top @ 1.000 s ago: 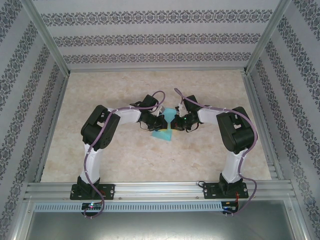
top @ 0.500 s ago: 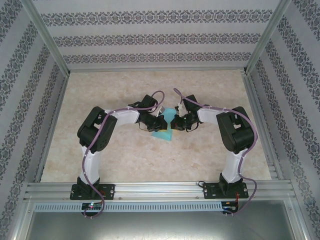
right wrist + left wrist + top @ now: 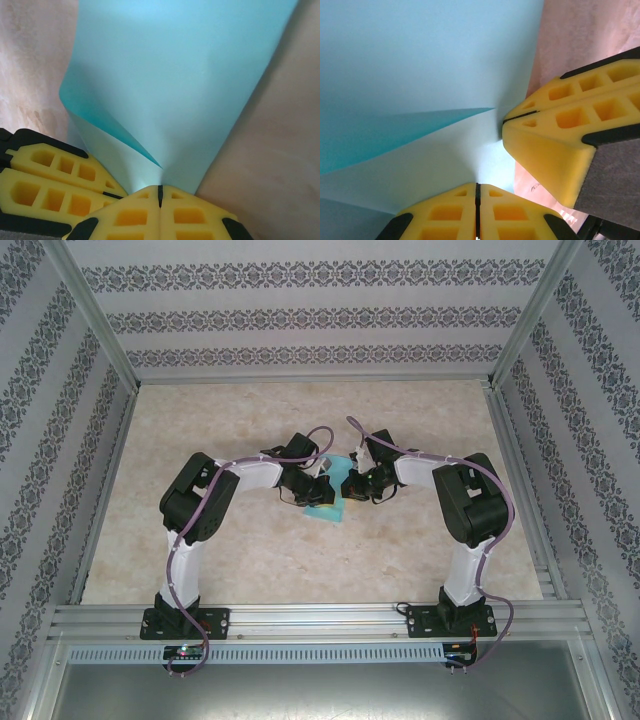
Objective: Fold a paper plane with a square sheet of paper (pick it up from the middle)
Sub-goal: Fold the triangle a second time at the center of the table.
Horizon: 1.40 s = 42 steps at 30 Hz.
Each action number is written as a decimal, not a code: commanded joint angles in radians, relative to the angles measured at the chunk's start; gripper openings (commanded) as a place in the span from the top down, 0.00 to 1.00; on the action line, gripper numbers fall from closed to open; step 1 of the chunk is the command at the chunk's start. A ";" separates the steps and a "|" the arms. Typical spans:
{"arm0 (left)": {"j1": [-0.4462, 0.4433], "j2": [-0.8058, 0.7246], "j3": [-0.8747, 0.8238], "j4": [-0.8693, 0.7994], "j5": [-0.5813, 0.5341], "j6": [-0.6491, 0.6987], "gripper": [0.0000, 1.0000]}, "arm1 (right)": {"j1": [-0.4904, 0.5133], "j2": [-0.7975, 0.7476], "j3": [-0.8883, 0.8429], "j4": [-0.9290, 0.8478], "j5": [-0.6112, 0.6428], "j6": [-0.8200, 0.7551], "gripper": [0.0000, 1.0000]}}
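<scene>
Two grips: left jaws and right jaws are both clamped tight on your turquoise paper sheet (image 3: 420, 75), side by side partway along it; sheet fans ahead, equally near both.

The left arm (image 3: 183, 552) and right arm (image 3: 462, 578) have white links between bulky black joint housings, on black base plates (image 3: 185, 623). A purple cable (image 3: 318, 427) loops along each arm, behind its end effector. The left end effector (image 3: 477, 187) and right end effector (image 3: 160, 189) have yellow fingers (image 3: 555, 145) with square pockets and black trim.
</scene>
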 commanded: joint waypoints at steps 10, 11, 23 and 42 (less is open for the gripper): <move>-0.008 0.053 0.004 -0.065 -0.074 0.049 0.89 | 0.011 -0.035 0.005 -0.016 0.035 0.003 0.92; -0.008 0.054 0.002 -0.064 -0.073 0.049 0.89 | 0.013 -0.049 0.000 -0.012 0.025 0.009 0.92; 0.004 0.064 -0.022 -0.022 -0.040 0.021 0.89 | 0.084 -0.165 -0.119 0.033 -0.043 0.074 0.93; 0.032 0.069 -0.034 0.017 0.015 -0.036 0.89 | 0.132 -0.209 -0.189 0.037 -0.034 0.079 0.93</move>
